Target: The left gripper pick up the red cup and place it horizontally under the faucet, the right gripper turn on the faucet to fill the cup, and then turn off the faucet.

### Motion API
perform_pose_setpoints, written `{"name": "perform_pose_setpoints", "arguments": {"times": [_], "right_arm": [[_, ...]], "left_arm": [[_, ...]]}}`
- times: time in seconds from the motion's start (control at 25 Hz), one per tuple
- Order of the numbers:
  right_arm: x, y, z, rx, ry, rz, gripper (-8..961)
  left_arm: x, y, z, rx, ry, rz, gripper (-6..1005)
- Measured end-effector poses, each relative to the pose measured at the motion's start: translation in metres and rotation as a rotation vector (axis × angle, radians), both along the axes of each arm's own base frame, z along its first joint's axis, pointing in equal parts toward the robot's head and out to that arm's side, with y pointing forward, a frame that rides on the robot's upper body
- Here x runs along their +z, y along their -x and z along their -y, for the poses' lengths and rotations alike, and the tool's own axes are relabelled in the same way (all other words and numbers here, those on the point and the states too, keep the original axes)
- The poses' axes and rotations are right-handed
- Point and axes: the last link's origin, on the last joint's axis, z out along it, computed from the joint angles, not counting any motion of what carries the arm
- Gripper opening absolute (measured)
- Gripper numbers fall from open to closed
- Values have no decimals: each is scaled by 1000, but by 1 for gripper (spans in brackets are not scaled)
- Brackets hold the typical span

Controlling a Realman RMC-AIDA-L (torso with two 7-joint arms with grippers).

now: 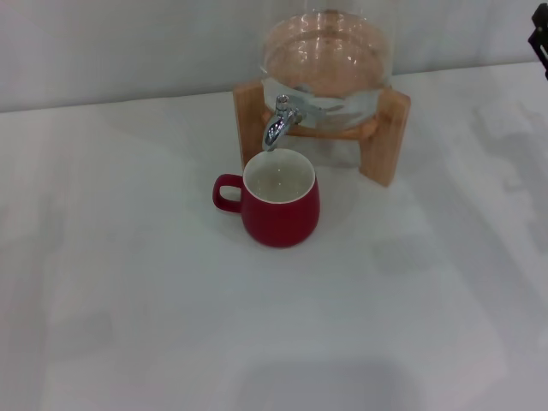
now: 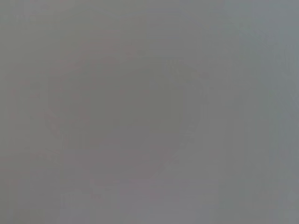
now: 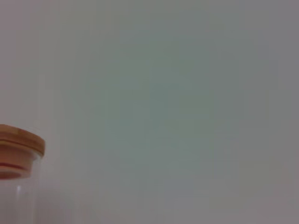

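On the table (image 1: 128,300), the red cup (image 1: 280,210) stands upright directly under the faucet (image 1: 278,124), in front of the glass jar (image 1: 325,60) resting in its wooden stand (image 1: 390,137).

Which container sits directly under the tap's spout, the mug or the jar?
The red cup, standing upright on the table below the faucet; the glass jar sits raised in its wooden stand behind.

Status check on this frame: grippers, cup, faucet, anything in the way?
Left gripper out of view. Right gripper barely visible at the far right edge, clear of the faucet. Red cup upright under the spout, unheld. Nothing in the way.
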Motion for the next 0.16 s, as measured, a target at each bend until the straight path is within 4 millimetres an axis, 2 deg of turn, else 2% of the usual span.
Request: {"name": "perform_pose_setpoints", "arguments": {"times": [0.16], "right_arm": [[-5,3,0,17,28,-16,781]], "left_arm": [[4,0,8,-19,-29,-6,709]]}}
